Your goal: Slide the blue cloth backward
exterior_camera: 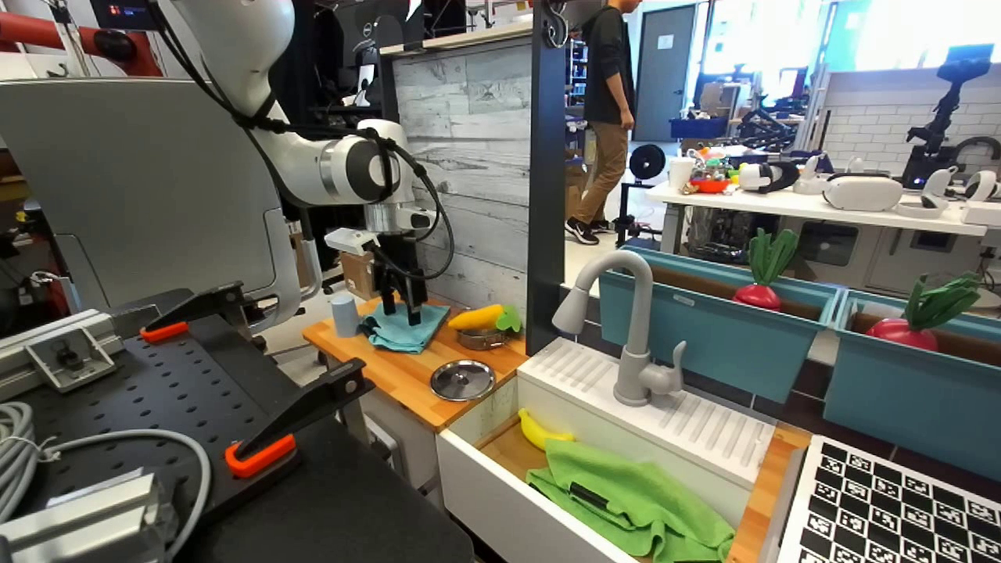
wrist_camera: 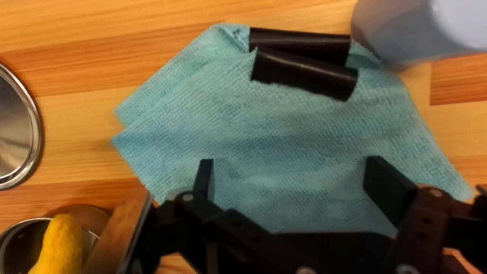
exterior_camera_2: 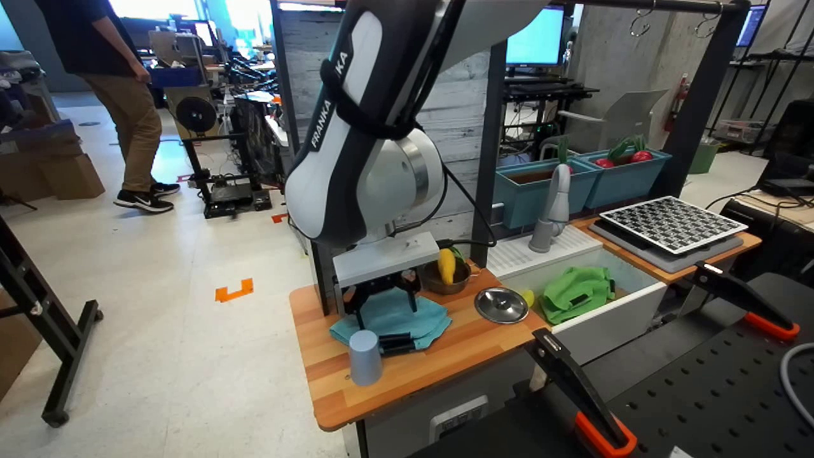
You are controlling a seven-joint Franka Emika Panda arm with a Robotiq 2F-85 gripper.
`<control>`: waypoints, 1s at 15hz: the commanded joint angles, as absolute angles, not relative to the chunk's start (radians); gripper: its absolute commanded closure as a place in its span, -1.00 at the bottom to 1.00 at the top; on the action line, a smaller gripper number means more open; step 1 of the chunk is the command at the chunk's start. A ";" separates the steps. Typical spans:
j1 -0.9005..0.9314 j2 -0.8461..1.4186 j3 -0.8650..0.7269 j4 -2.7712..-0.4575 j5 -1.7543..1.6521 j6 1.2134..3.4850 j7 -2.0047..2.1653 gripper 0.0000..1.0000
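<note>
The blue cloth [exterior_camera: 414,338] is teal, rumpled and folded, and lies flat on the wooden counter. It also shows in an exterior view [exterior_camera_2: 427,323] and in the wrist view [wrist_camera: 285,121]. Two short black tube-like pieces [wrist_camera: 304,72] sit at its edge near the cup. My gripper [wrist_camera: 289,163] is open over the cloth, with fingers wide apart and only cloth below and between them. The gripper points down in both exterior views [exterior_camera: 402,314] [exterior_camera_2: 386,313]. The fingertips are at or just above the cloth; I cannot tell if they touch.
A grey-blue cup [exterior_camera_2: 365,359] stands upside down beside the cloth's edge. A metal pot [exterior_camera_2: 439,283] holding a yellow object [exterior_camera_2: 446,266] is on another side. A steel lid [exterior_camera: 462,381] lies nearby. A sink basin [exterior_camera: 500,504] holds a green cloth [exterior_camera: 626,493].
</note>
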State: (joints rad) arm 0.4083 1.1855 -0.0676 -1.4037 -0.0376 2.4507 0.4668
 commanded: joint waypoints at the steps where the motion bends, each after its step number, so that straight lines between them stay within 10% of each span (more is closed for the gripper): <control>1: 0.424 1.113 -0.072 -1.494 -0.075 2.449 0.442 -1.00; 15: 0.412 0.914 -0.064 -1.723 -0.137 2.465 0.426 -1.00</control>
State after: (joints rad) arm 0.4153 0.9100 -0.0687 -1.7295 -0.1323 2.4692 0.4228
